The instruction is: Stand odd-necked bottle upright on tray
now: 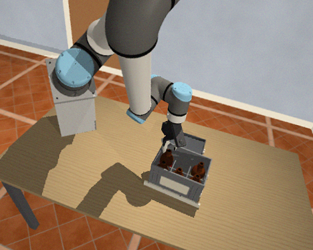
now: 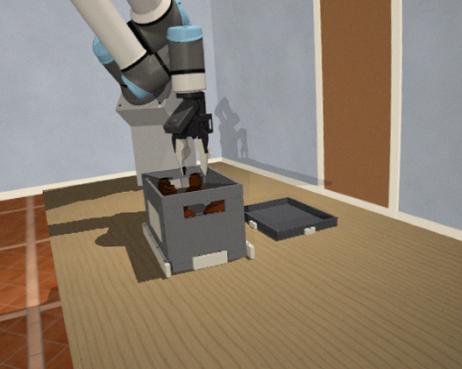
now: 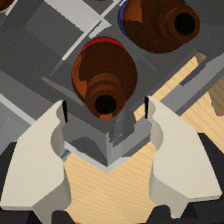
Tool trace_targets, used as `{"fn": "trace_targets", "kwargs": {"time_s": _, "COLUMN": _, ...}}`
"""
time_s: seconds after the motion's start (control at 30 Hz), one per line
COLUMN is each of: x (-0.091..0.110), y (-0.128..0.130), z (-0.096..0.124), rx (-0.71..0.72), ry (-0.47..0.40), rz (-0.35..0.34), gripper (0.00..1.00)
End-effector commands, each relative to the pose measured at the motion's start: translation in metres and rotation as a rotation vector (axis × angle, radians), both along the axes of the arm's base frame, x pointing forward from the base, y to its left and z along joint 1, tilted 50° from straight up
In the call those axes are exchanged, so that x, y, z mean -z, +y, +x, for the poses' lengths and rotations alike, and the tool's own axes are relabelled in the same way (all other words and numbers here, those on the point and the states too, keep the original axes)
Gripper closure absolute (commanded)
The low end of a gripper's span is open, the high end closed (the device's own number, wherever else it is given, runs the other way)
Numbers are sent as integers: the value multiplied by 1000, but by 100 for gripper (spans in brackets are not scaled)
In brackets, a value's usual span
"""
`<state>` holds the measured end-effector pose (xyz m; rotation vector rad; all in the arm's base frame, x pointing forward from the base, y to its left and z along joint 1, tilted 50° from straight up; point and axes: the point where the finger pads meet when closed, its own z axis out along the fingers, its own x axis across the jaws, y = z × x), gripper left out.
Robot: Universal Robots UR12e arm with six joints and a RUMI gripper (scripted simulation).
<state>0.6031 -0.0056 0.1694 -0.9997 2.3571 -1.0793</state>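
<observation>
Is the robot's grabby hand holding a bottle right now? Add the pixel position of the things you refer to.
Gripper (image 1: 170,148) (image 2: 194,173) (image 3: 105,100): open partway, holding nothing; a bottle (image 1: 166,158) (image 3: 104,75) stands just ahead of its fingertips.

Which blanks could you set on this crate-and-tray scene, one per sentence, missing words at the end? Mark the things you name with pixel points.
1. The bottle (image 1: 166,158) (image 3: 104,72) nearest the pincer (image 1: 170,149) (image 2: 195,173) (image 3: 105,100) in the wrist view has a ____ band.
2. The other bottle (image 3: 159,25) beside it, close to the crate's (image 1: 176,185) (image 2: 206,237) wall, has a ____ band.
3. In the exterior view, the pincer is above the ____.
4. The tray (image 1: 194,145) (image 2: 283,217) lies flat on the ____.

Missing words: red; blue; crate; table.
</observation>
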Motion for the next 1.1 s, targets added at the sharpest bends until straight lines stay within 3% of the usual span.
{"fn": "trace_targets", "kwargs": {"time_s": 0.0, "x": 3, "y": -2, "z": 3, "rx": -1, "ry": -1, "rz": 0, "gripper": 62}}
{"fn": "trace_targets", "kwargs": {"time_s": 1.07, "x": 11, "y": -9, "z": 10, "rx": -1, "ry": -1, "rz": 0, "gripper": 62}}
